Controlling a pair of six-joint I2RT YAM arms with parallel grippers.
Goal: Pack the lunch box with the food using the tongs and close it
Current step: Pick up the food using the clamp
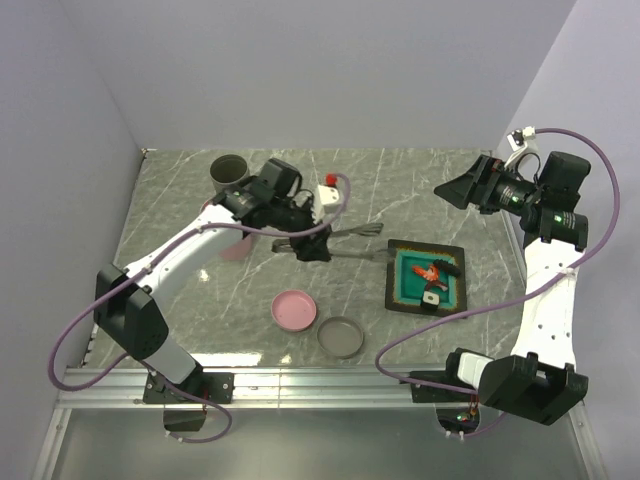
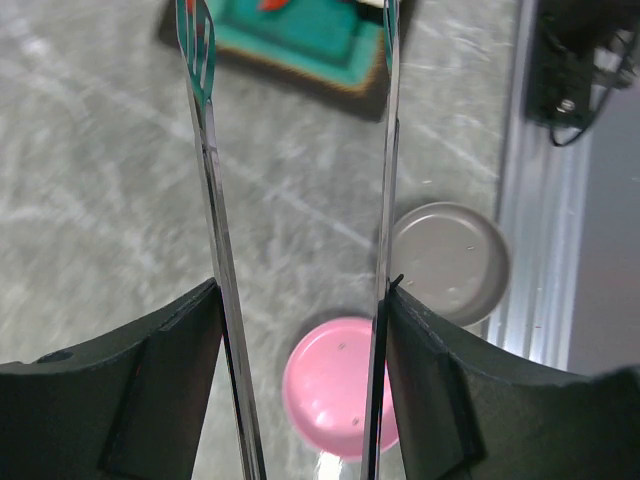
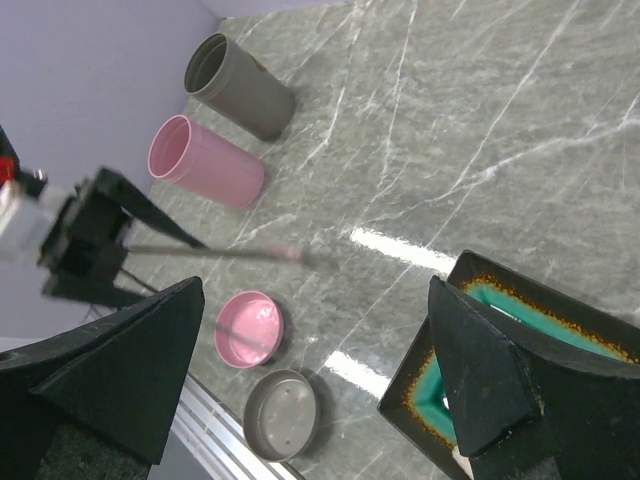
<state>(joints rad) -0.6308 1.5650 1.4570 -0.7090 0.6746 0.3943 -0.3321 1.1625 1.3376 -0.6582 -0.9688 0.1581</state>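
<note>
My left gripper is part open around the tongs, its fingers pressing the two slim arms from outside. The tong tips stand apart just left of the teal plate. On that plate lie the orange-red shrimp-like piece and a white block. The lunch box shows as a grey round container and a pink one, both open. In the top view the pink one is mostly hidden under my left arm. My right gripper hangs open and empty above the plate's far side.
A pink lid and a grey lid lie open side up near the front edge, left of the plate. The grey container stands at the back left near the wall. A metal rail runs along the table's near edge.
</note>
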